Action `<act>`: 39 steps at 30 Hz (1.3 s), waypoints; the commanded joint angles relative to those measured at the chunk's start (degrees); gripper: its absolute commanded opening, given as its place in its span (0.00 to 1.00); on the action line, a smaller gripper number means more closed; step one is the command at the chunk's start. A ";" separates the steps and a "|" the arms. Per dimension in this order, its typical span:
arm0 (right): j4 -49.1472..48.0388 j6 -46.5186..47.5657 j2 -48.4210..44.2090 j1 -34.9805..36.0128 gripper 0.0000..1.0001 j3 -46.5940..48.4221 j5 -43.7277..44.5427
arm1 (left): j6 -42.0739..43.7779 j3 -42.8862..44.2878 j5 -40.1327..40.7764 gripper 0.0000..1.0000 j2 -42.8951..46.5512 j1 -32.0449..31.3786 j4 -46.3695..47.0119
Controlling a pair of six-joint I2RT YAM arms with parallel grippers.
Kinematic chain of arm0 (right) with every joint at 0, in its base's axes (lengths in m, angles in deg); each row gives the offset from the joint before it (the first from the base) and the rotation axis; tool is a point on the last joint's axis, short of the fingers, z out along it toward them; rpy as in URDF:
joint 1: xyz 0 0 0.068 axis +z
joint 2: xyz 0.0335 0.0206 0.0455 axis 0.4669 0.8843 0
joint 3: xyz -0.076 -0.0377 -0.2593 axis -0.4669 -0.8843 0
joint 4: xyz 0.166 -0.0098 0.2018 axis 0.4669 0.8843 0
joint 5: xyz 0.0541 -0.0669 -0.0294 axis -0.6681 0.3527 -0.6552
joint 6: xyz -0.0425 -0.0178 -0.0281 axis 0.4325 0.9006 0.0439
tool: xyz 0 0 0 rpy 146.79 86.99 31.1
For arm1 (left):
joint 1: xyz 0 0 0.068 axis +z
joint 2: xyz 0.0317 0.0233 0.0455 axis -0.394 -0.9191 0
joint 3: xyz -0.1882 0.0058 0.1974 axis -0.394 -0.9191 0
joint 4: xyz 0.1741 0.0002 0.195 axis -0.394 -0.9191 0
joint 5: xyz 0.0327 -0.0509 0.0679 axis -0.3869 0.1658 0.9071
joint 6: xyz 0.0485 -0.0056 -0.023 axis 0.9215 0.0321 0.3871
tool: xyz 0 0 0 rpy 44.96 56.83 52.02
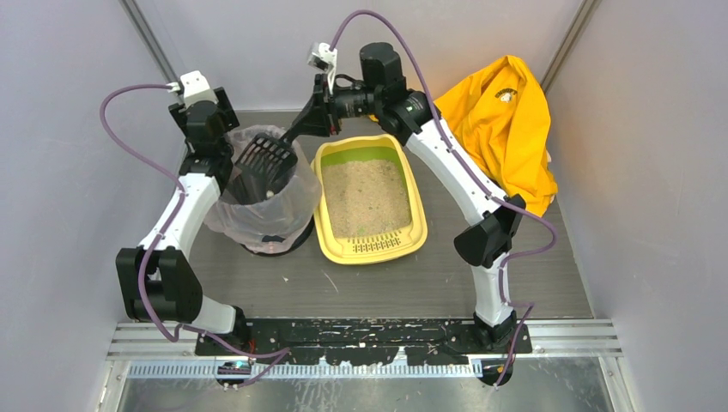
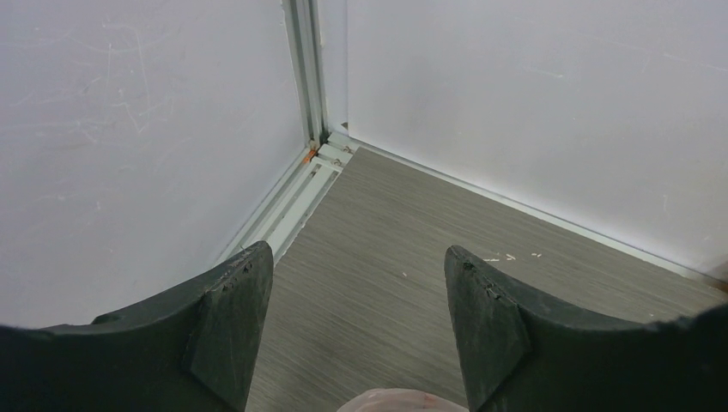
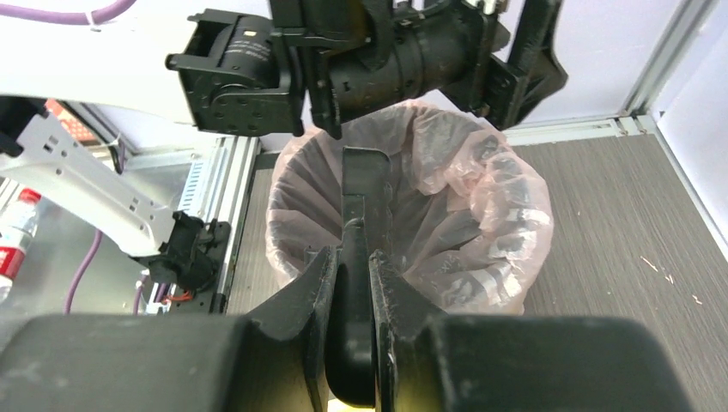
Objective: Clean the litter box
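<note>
Right gripper (image 3: 354,257): clenched on the handle of the black slotted scoop (image 1: 262,159), with 1 finger pressing each side of it in the right wrist view.
Scoop: its head hangs tilted over the mouth of the bin. I see no clump on it, though the slots make that hard to tell.
Bin (image 1: 249,225): round and lined with a translucent bag, it stands just beside the litter box, on its left. A small pale bit shows low inside, too small to name.
Litter box (image 1: 373,249): the yellow tray with a green inner wall sits mid-table between the 2 arms, its slotted lip toward the arm bases.
Litter (image 1: 367,197): beige and fairly even. A few darker specks show, and I cannot tell whether they are waste.
Left gripper (image 2: 356,257): spread wide and holding nothing. It hovers by the far rim of the bin, facing the back left corner of the enclosure.
Yellow cloth (image 1: 506,129): bunched at the back right, well apart from the work.
Step in hand: most likely the dump, with the scoop held over the bag.
Done so far: the scoop is in the grip and positioned at the bin.
Left to do: probably tipping or shaking the scoop clear, then going back to the box if the specks are waste, and finally setting the scoop down.
</note>
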 commanded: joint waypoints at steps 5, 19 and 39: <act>0.79 5.50 -3.18 0.42 0.01 2.17 -1.15 | -0.25 -0.73 1.09 0.73 1.87 0.47 2.92; -64.74 -50.36 -5.21 -10.27 0.01 -11.34 6.10 | -1.30 -3.57 1.27 0.73 4.27 0.71 0.87; -29.53 -29.82 -28.52 -23.96 0.01 -52.94 22.38 | -9.98 -1.52 -4.30 0.74 13.47 0.33 -11.22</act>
